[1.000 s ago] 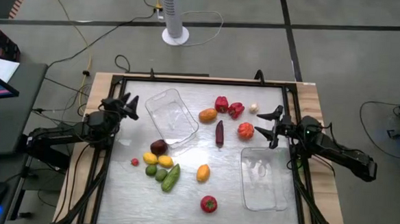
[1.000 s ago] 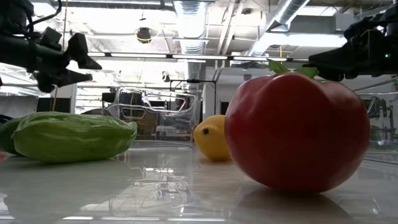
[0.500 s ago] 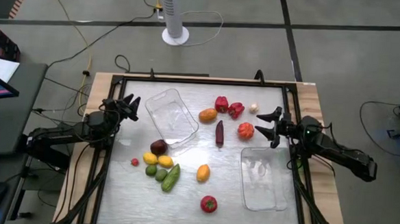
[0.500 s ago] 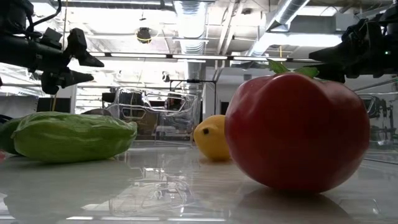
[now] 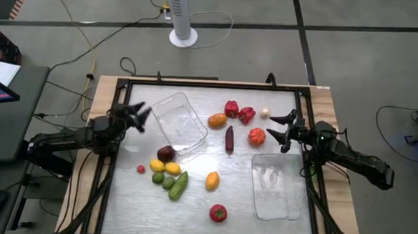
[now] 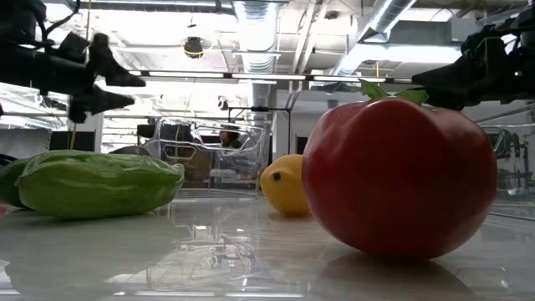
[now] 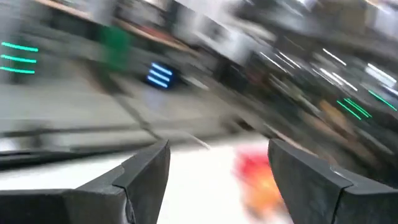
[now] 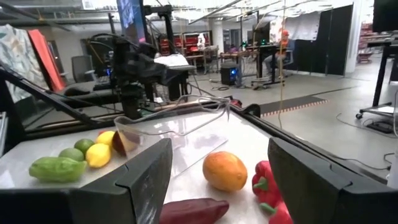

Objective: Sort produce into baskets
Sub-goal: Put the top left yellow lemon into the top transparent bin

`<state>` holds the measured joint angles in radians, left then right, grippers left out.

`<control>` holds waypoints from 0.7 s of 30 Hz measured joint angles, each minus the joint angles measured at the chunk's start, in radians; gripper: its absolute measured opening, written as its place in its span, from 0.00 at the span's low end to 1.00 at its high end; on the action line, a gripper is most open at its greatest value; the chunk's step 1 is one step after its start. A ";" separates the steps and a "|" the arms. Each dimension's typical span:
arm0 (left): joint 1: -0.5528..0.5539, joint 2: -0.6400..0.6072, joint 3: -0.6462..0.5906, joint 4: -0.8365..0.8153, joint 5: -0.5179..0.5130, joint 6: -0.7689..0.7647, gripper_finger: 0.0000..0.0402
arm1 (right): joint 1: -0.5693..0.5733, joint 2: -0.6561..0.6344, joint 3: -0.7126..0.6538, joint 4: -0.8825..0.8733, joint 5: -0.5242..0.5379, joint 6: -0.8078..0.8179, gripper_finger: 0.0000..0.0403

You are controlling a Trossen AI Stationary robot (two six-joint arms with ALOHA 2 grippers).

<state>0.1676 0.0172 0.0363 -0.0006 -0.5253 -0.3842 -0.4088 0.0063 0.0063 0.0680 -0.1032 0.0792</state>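
Left pincer (image 5: 139, 116) is hovering open and empty at left-center by one clear basket (image 5: 179, 122); right pincer (image 5: 278, 130) is hanging open, empty, beside a red tomato (image 5: 257, 137) right of center.

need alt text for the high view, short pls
Overhead view of a table scattered with small fruits and vegetables, with two clear trays, one upper left and one lower right, both empty. The left claw and right claw hang open at opposite edges, holding nothing.

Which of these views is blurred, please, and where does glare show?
Left wrist view: smeared throughout, only the left pincer fingers readable. High view: white glare on the table near the left tray. Low view: ceiling lights mirrored in the tabletop.
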 joint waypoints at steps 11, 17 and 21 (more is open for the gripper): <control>-0.085 0.079 0.168 -0.357 0.424 -0.007 0.64 | 0.000 0.000 0.000 -0.004 0.001 0.067 0.72; -0.216 0.179 0.284 -0.364 0.398 0.055 0.64 | 0.000 0.000 0.000 -0.004 0.007 0.105 0.72; -0.294 0.291 0.323 -0.353 0.383 -0.004 0.64 | 0.000 0.000 0.003 -0.006 0.018 0.108 0.72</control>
<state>-0.1261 0.3085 0.3590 -0.3532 -0.1423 -0.3881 -0.4084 0.0063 0.0094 0.0622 -0.0854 0.1867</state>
